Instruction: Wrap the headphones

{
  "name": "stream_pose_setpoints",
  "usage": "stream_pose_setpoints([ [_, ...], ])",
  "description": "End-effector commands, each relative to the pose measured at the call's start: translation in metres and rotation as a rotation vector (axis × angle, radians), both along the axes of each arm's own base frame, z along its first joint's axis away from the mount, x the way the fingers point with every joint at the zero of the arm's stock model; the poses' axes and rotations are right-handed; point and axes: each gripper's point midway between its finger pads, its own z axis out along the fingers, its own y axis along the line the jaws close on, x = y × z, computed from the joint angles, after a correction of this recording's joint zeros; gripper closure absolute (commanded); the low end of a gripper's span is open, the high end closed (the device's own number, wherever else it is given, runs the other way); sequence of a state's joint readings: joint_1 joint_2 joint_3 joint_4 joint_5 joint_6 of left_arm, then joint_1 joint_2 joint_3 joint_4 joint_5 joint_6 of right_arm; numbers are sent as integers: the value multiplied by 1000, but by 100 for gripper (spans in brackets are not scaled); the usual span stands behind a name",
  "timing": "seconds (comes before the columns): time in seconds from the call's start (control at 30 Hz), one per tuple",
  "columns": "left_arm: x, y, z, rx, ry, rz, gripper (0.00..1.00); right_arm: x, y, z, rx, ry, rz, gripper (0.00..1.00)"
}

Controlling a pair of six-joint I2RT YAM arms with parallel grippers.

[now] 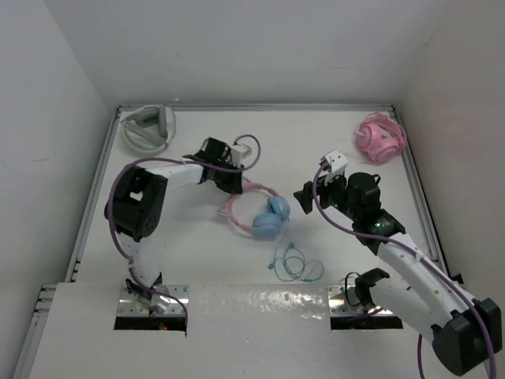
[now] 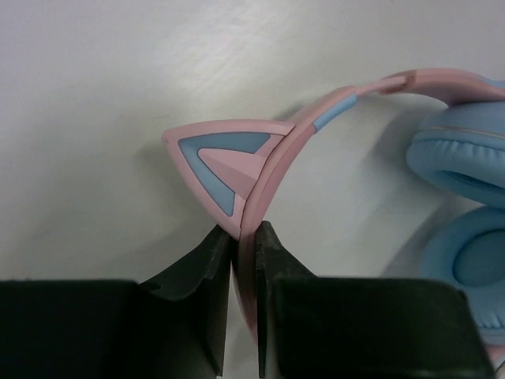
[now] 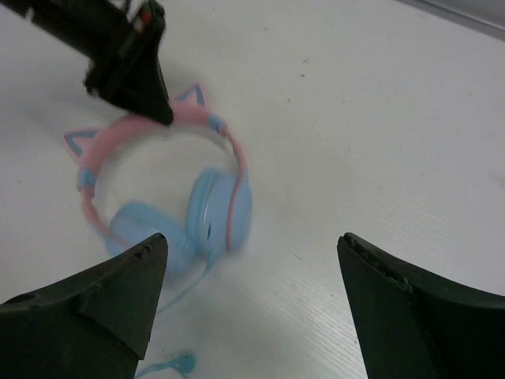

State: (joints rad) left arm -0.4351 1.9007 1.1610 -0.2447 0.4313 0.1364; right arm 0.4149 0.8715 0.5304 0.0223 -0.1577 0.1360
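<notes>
The headphones [image 1: 256, 209] lie mid-table, with a pink cat-ear headband [image 2: 316, 126] and light blue ear cups [image 2: 465, 158]. Their thin blue cable [image 1: 296, 264] trails loose toward the near edge. My left gripper [image 2: 245, 233] is shut on the headband, just below one cat ear [image 2: 221, 154]. In the top view it sits at the band's far side [image 1: 233, 183]. My right gripper [image 3: 251, 241] hangs open above the table to the right of the ear cups [image 3: 213, 205], holding nothing. The cable's end [image 3: 170, 365] lies near its left finger.
White-grey headphones [image 1: 150, 126] rest in the far left corner. A pink bundled pair [image 1: 380, 138] sits at the far right. White walls [image 1: 79, 118] enclose the table on three sides.
</notes>
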Motion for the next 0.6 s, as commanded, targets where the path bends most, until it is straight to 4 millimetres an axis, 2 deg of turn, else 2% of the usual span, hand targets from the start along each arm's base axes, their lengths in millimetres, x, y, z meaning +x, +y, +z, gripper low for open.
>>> stream_pose_setpoints([
  [0.0,55,36,117,-163,-204,191,100,-3,7,19,2,-84,67,14],
  [0.07,66,55,147,-163,-283,244,100,-4,10,11,-10,-90,92,16],
  [0.1,65,60,168,-159,-339,253,100,-6,17,0,-5,-72,139,17],
  [0.17,63,68,192,-138,-390,271,100,-6,31,-3,22,-80,207,20],
  [0.2,62,69,199,-138,-399,274,100,-8,38,-20,23,-38,243,21],
  [0.23,60,71,205,-137,-398,275,100,-10,45,-25,41,-34,280,22],
  [0.27,57,72,213,-146,-410,279,100,-7,54,-20,57,-75,298,22],
  [0.3,56,73,216,-149,-411,282,100,-5,58,-35,48,-45,306,22],
  [0.47,56,85,237,-182,-405,332,100,-3,85,-45,15,-101,375,20],
  [0.5,57,86,243,-192,-410,331,100,-2,86,-54,2,-95,369,19],
  [0.57,56,87,248,-206,-407,331,100,8,81,-57,9,-136,288,18],
])
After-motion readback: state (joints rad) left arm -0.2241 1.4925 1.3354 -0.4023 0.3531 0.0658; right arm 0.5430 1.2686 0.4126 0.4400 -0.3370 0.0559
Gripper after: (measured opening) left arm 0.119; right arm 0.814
